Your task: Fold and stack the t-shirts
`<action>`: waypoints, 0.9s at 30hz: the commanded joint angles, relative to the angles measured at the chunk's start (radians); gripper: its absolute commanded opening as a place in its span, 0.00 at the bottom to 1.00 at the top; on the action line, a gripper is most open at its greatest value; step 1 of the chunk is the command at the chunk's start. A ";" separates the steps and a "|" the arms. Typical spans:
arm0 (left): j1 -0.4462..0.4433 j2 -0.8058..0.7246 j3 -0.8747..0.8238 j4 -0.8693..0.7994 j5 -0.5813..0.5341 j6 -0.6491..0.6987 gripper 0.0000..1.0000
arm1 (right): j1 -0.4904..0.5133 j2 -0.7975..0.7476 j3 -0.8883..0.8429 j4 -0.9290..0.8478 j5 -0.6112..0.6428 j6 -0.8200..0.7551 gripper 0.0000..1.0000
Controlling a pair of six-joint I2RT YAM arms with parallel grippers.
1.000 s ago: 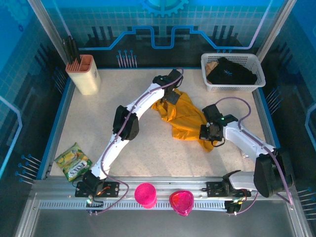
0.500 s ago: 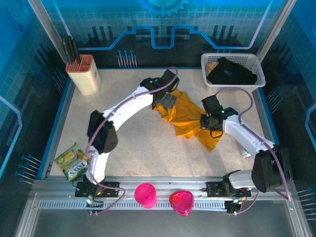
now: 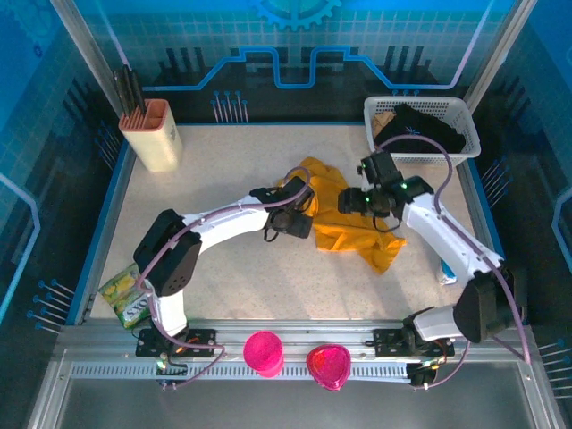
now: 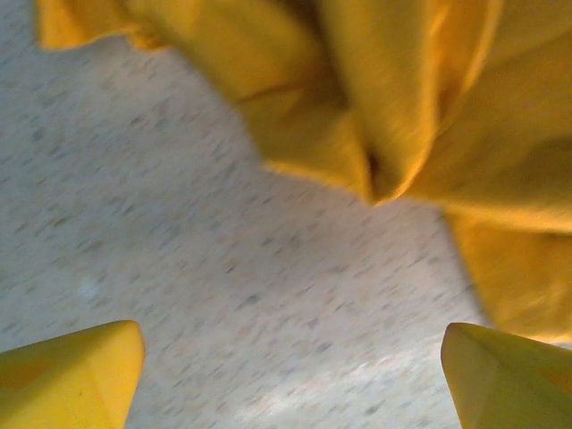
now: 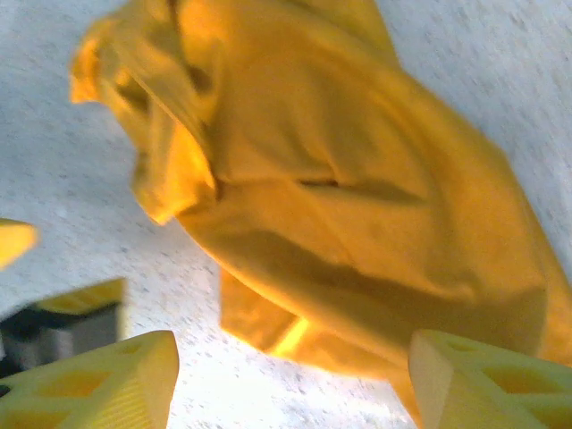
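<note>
One orange-yellow t-shirt (image 3: 350, 223) lies crumpled on the speckled table, right of centre. My left gripper (image 3: 295, 221) hovers at the shirt's left edge. In the left wrist view it is open (image 4: 290, 380), with bare table between its fingertips (image 4: 76, 375) and the shirt (image 4: 402, 107) just beyond them. My right gripper (image 3: 359, 200) hangs over the shirt's far part. It is open too (image 5: 295, 384), its fingers wide apart above the shirt's folds (image 5: 357, 197) and holding nothing.
A white basket (image 3: 379, 157) with dark clothes stands at the back right. A beige knife holder (image 3: 154, 136) is at the back left and a snack packet (image 3: 125, 299) at the front left. A pink cup (image 3: 263, 351) and pink bowl (image 3: 328, 365) rest on the front rail.
My right gripper has opened, let go of the shirt and moved toward the back. My left arm has drawn back from the shirt's far side to its left edge. The shirt has shifted.
</note>
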 commanded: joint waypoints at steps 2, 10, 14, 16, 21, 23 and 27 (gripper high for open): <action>0.006 0.077 0.017 0.189 0.077 -0.040 0.87 | -0.008 0.207 0.186 -0.012 -0.005 -0.080 0.70; 0.048 0.226 0.074 0.200 0.069 -0.067 0.79 | -0.085 0.606 0.559 -0.036 0.053 -0.155 0.58; 0.079 0.204 0.025 0.247 0.036 -0.094 0.50 | -0.098 0.800 0.758 -0.116 0.053 -0.176 0.56; 0.090 0.185 0.002 0.261 0.024 -0.100 0.31 | -0.097 0.874 0.813 -0.138 0.035 -0.175 0.56; 0.115 0.152 -0.021 0.258 0.010 -0.079 0.00 | -0.097 0.979 0.834 -0.124 0.009 -0.135 0.37; 0.121 0.132 -0.026 0.250 -0.009 -0.069 0.00 | -0.102 0.983 0.821 -0.115 -0.004 -0.118 0.18; 0.132 0.051 -0.041 0.197 -0.087 -0.041 0.00 | -0.106 0.899 0.717 -0.060 0.039 -0.091 0.00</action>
